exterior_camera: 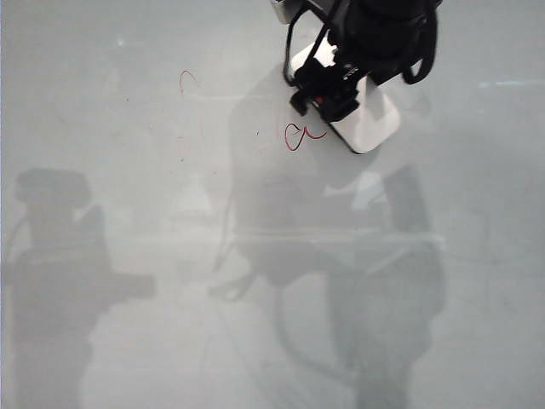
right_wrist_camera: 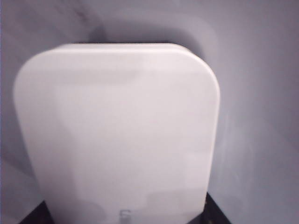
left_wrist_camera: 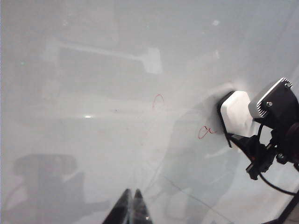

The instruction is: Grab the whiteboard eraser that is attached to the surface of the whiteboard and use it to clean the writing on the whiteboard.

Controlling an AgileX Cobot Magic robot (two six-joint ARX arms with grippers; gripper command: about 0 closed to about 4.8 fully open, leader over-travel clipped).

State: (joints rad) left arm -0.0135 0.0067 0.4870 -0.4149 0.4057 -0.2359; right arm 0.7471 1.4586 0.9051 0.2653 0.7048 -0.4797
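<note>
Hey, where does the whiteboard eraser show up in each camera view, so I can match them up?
Exterior view: whiteboard eraser near the top, right of centre, held in the right gripper.
Left wrist view: at the right side, beside the right arm.
Right wrist view: fills most of the frame.
Shared landmark: the red looped writing just beside the eraser in the exterior and left wrist views; it is not in the right wrist view.

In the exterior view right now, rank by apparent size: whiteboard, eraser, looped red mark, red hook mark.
1. whiteboard, fills the frame.
2. whiteboard eraser, partly covered by the right gripper.
3. looped red mark.
4. red hook mark, close to the loop, so ranking unsure.
</note>
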